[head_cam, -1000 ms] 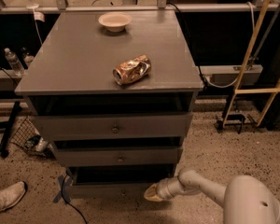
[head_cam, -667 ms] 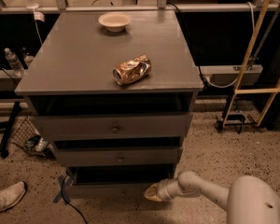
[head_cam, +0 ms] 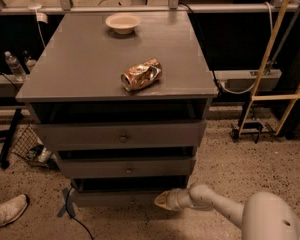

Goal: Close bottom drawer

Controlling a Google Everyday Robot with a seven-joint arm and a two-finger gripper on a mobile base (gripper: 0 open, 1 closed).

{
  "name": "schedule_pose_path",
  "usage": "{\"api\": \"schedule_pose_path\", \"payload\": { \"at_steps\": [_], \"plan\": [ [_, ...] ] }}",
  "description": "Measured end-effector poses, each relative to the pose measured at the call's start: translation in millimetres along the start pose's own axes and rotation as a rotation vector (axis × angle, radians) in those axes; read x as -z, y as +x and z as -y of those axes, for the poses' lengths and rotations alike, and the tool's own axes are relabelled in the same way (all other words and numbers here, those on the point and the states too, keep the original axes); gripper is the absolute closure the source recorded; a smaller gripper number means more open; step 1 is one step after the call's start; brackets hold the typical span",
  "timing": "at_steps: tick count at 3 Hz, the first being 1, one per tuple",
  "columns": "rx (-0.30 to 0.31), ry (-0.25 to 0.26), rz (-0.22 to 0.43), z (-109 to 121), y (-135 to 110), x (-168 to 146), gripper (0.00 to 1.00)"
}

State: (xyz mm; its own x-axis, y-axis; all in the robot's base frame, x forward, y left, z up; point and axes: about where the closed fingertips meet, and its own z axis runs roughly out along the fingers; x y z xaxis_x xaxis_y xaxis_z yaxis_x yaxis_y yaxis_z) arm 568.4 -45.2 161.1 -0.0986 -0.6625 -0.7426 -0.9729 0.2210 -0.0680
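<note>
At far left I see a shoe (head_cam: 7,211), cut off by the frame edge. The bottom drawer (head_cam: 120,197) sits lowest in the cabinet (head_cam: 85,64), its front dim and shadowed. The gripper (head_cam: 165,200) is low at that front's right end. Contact is unclear, and the jaws are shut.

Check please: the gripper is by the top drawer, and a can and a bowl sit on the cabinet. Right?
No. The camera view shows the gripper by the bottom drawer, at its right end. The can and bowl do sit on the cabinet.
</note>
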Motion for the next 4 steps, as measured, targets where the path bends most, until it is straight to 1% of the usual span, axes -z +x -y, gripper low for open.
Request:
{"api": "schedule_pose_path", "payload": {
  "at_steps": [1,2,3,4],
  "plan": [
    [0.034,0.058,0.022,19.2,-5.3,-4.0,1.00],
    [0.083,0.107,0.052,40.2,-17.3,-5.9,1.00],
    [0.107,0.125,0.069,50.9,-24.0,-6.7,1.00],
    [0.111,0.119,0.073,51.7,-24.4,-7.5,1.00]
  ]
}}
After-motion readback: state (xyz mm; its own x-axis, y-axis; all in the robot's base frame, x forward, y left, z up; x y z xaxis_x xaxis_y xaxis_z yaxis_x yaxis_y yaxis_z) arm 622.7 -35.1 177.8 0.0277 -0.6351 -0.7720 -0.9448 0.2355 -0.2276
